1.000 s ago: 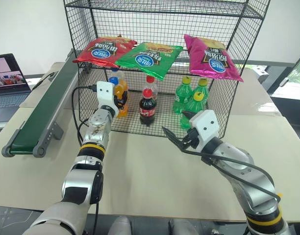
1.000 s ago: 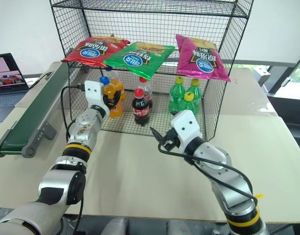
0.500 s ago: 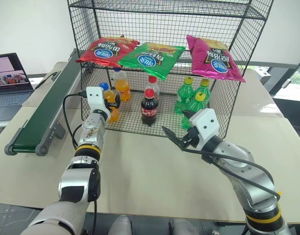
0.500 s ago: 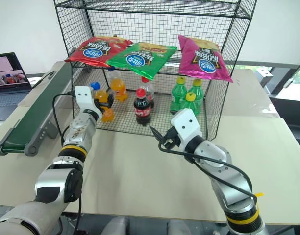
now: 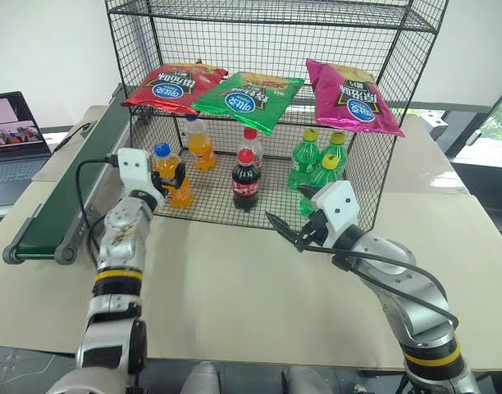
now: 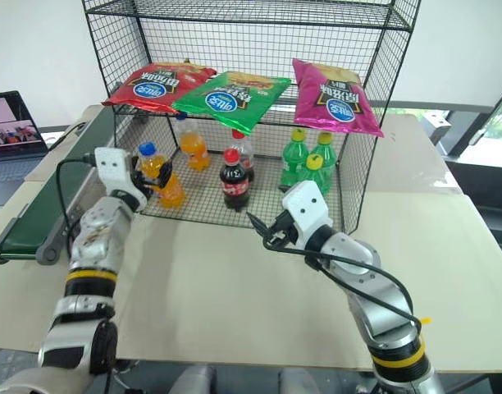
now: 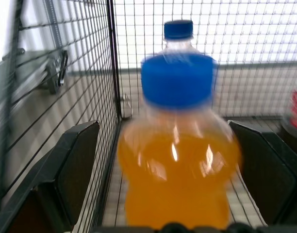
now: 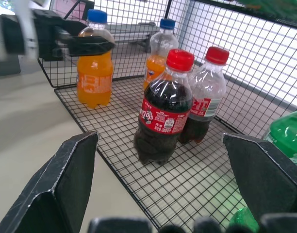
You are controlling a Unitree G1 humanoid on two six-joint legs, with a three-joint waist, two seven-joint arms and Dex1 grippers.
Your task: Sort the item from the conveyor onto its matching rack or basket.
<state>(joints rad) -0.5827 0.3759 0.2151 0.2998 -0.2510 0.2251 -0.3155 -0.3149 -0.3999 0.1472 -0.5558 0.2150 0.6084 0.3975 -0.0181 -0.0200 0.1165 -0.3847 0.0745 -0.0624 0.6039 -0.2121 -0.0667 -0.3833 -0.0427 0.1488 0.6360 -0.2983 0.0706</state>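
Observation:
The item, a small orange soda bottle (image 5: 172, 185) with a blue cap, stands upright on the floor of the black wire basket (image 5: 372, 176), near its front left corner. My left gripper (image 5: 171, 173) is open, one finger on each side of the bottle's shoulder with gaps showing in the left wrist view (image 7: 176, 160). The green conveyor (image 5: 66, 193) runs along the table's left side, beside the basket. My right gripper (image 5: 286, 212) hangs open and empty in front of the basket's middle, pointing at the cola bottles.
A second orange bottle (image 5: 201, 146), two cola bottles (image 5: 246, 176) and green bottles (image 5: 317, 164) stand in the basket. Three snack bags (image 5: 251, 94) lie on the shelf above. A laptop (image 5: 9, 131) sits far left. Bare table lies in front.
My left gripper went from shut on the bottle to open, leaving it standing at the basket's front left. The left arm swung left and drew back. The right arm stayed put.

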